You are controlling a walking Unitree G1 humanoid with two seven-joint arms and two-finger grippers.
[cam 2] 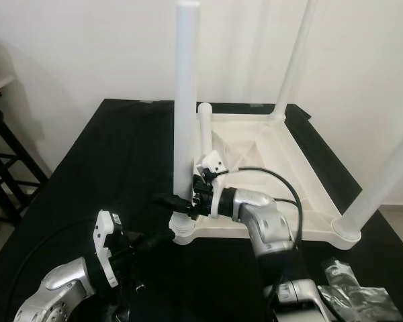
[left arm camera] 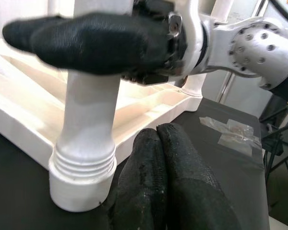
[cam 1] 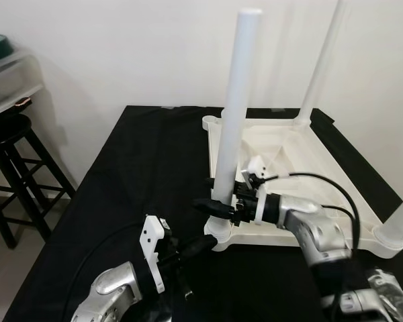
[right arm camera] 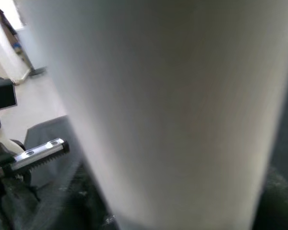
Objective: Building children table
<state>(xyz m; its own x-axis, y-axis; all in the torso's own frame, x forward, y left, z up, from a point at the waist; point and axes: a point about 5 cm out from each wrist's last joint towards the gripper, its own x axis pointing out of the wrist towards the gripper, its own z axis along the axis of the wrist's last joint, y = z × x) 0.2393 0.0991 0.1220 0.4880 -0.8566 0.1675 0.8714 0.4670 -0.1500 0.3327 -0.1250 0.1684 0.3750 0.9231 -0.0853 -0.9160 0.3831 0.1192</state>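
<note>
While the white tabletop (cam 1: 292,151) lies upside down on the black-covered table (cam 1: 141,174), the near-left leg (cam 1: 234,127) stands upright in its corner socket (cam 1: 218,236), moulded rings visible just above the socket collar in the left wrist view. Right gripper (cam 1: 211,206) is clamped low on that leg, fingers closed around it just above the socket. Left gripper (left arm camera: 161,158) hovers just beside the socket base above the cloth, fingers pressed together, holding nothing.

Judgement: step in hand is screwing this leg home. To do it well:
- keep the leg vertical, or the thread may cross
- turn in short strokes, regrip low near the collar
- left gripper could brace the corner so the top doesn't spin on the cloth

Far-right leg (cam 1: 320,67) and near-right leg (cam 1: 397,225) look seated. The rings showing are part of the leg's shape and don't tell whether more turns are needed.
</note>
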